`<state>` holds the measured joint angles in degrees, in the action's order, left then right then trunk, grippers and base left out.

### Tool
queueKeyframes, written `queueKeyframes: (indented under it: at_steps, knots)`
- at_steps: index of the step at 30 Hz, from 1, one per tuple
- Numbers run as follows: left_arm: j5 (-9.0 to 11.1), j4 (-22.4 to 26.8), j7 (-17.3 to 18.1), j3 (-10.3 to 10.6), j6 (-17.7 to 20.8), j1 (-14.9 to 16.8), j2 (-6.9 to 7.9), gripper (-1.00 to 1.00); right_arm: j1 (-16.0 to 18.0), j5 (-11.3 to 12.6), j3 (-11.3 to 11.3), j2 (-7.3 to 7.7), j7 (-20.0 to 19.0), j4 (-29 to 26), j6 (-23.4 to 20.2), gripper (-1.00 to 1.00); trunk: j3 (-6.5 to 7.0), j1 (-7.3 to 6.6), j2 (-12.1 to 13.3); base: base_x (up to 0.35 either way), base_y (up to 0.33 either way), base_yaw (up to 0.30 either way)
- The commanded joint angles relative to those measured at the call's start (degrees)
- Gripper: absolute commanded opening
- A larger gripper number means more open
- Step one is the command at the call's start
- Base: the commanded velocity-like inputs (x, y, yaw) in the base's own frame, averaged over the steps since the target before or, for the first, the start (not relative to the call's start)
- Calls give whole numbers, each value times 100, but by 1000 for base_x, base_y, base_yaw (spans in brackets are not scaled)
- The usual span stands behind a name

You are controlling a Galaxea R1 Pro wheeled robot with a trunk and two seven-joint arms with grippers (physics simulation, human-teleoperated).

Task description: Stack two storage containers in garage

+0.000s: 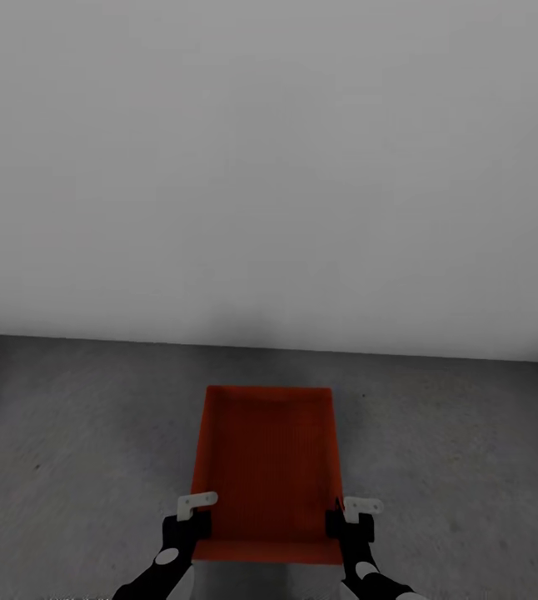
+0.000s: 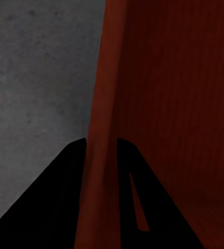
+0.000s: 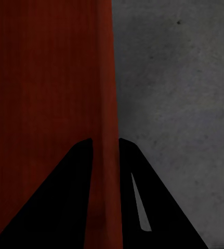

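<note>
You are carrying one storage container (image 1: 267,467), an orange-red open box, held out in front of the trunk above the dark grey concrete floor (image 1: 69,450) of the garage, facing a plain pale wall (image 1: 269,167).

Left end effector (image 1: 191,518): closed on the container's left side wall. The left wrist view shows that thin wall (image 2: 102,155) running between the two dark fingers. Right end effector (image 1: 341,518): closed likewise on the right side wall, confirmed in the right wrist view, wall (image 3: 105,155) pinched between the fingers.

Handling assessment: walls are thin and straight, the bottom flat. The box is likely light and fairly stiff, but both grips sit near its near end, so the far end overhangs; expect it to sag or pivot if either pinch loosens. Keep both arms level and moving together.

Room: the floor ahead and to both sides is bare up to the wall's foot. A corner shows at far right. Whether the container hangs clear of the floor or rests on it I cannot tell.
</note>
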<state>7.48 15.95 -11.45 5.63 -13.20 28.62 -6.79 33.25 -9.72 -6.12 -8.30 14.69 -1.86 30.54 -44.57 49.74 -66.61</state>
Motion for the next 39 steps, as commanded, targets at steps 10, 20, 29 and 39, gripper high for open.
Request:
queueKeyframes:
  at_steps: [10, 20, 29, 39]
  knots:
    - [83, -14, 47, -1, 186, 3, 11, -100, 6, -21, -4, -4, -10, -9, 259, -100, -3, -1, -2, -24, -17, 0]
    - [78, -13, 47, -1, 186, 3, 11, -100, 6, -21, -4, -2, -10, -8, 262, -100, -3, -1, -2, 0, 0, 0]
    - [78, -21, 47, -1, 186, 2, 11, -100, 6, -21, -4, 0, -10, -8, 262, -100, -3, -1, -2, 0, 0, 0]
    - [78, -22, 47, -1, 186, 3, 11, -100, 6, -21, -4, 1, -10, -8, 262, -100, -3, -1, -2, 0, 0, 0]
